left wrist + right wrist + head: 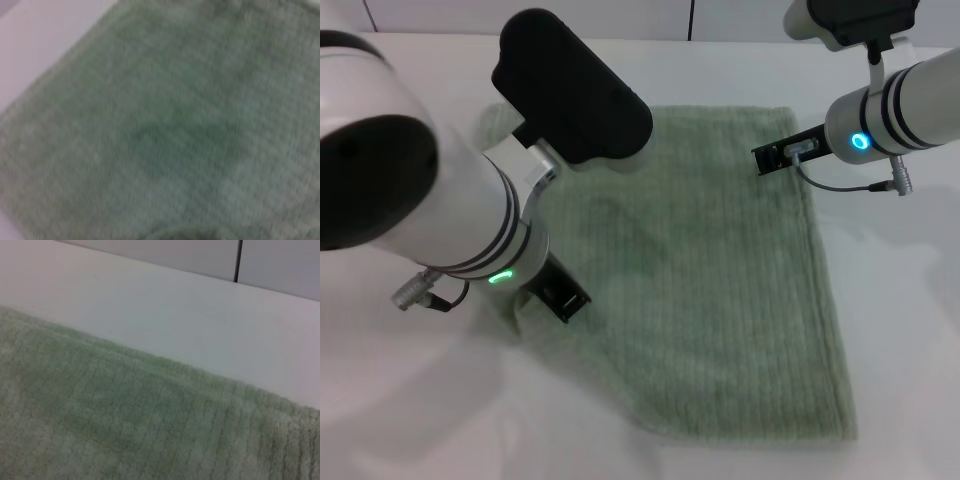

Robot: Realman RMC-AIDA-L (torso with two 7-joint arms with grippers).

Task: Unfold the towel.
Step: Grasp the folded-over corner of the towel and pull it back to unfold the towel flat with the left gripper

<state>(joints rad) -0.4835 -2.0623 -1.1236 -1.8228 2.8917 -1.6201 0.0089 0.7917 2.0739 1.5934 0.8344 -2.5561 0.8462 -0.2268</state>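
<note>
The towel (700,270) is a pale sage-green ribbed cloth lying spread out and mostly flat on the white table (905,340). Its left near corner is bunched up. My left gripper (560,293) is raised at that left edge, by the bunched corner. My right gripper (778,158) pinches the towel's far right corner. The left wrist view is filled with the towel (175,125) from close up. The right wrist view shows the towel (125,425) and its far hem against the table.
White table (175,305) surrounds the towel on all sides, with bare surface to the right and front. A grey panelled wall (280,265) stands behind the table's far edge. My left arm's bulk covers the towel's far left part in the head view.
</note>
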